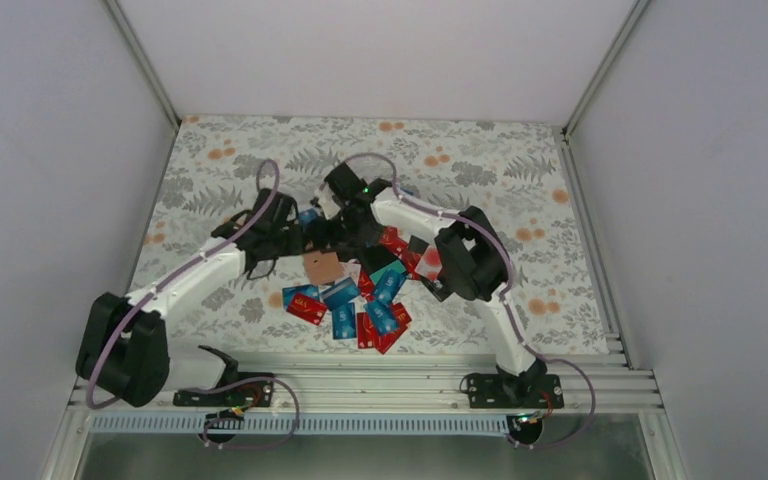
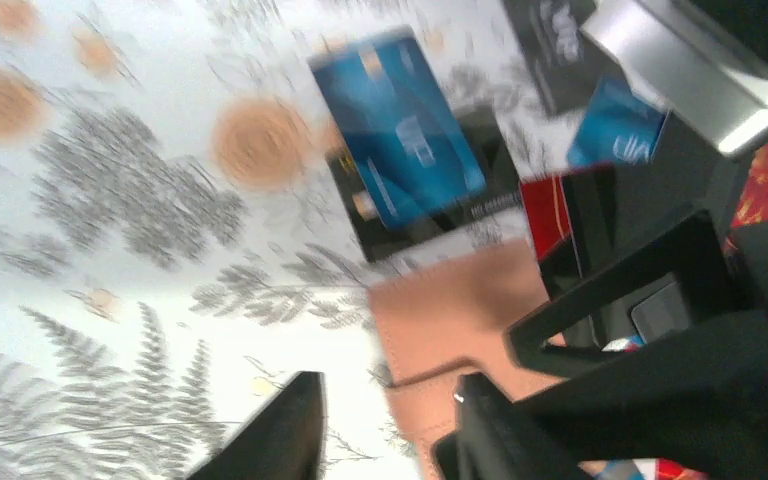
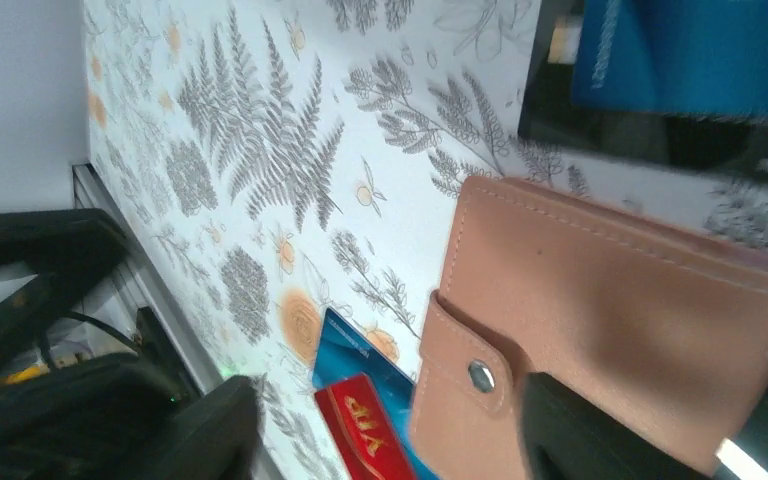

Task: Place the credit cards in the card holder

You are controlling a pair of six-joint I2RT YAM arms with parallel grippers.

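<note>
The tan card holder (image 1: 322,266) sits between my two grippers, its snap flap (image 3: 480,375) closed. My left gripper (image 2: 388,385) is open; one finger (image 2: 505,430) lies over the holder (image 2: 460,310), the other stands clear on the table side. My right gripper (image 3: 390,390) is open too, wide, with one finger (image 3: 580,430) above the holder (image 3: 640,290). Several credit cards (image 1: 360,305), blue, red and teal, lie heaped just in front of the holder. A blue card (image 2: 400,125) rests on a black one (image 2: 430,225). Another blue card (image 3: 355,355) and a red card (image 3: 365,430) show beside the holder.
A floral cloth (image 1: 460,170) covers the table, walled by white panels on three sides. A metal rail (image 1: 360,380) runs along the near edge with both arm bases. The right arm's elbow (image 1: 470,255) hangs over the cards' right side.
</note>
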